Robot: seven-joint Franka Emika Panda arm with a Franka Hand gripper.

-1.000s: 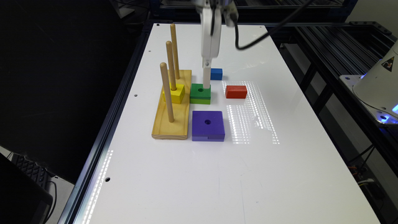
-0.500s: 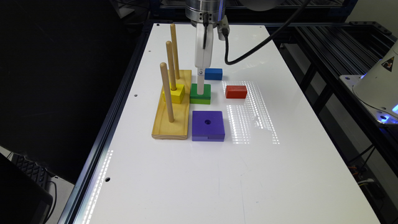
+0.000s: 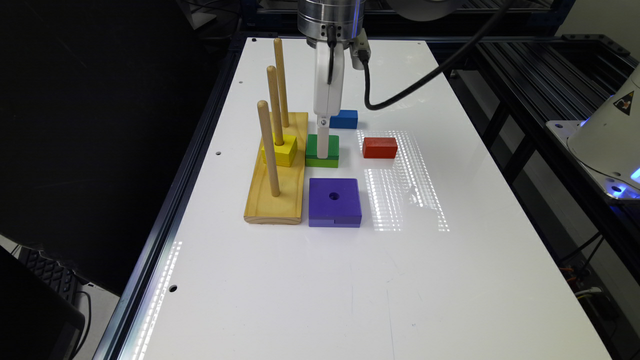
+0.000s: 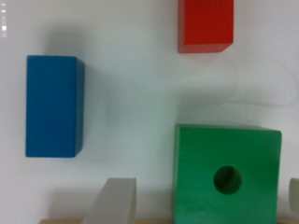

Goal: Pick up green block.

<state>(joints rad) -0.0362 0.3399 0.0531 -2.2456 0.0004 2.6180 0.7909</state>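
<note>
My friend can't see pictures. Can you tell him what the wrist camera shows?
A green block with a round hole sits between the open gripper's two grey fingers. A blue block and a red block lie apart from it on the white table.

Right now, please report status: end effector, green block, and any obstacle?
End effector open, fingers astride green block. Block flat on table, not lifted. Peg board close beside it; blue block apart.
</note>
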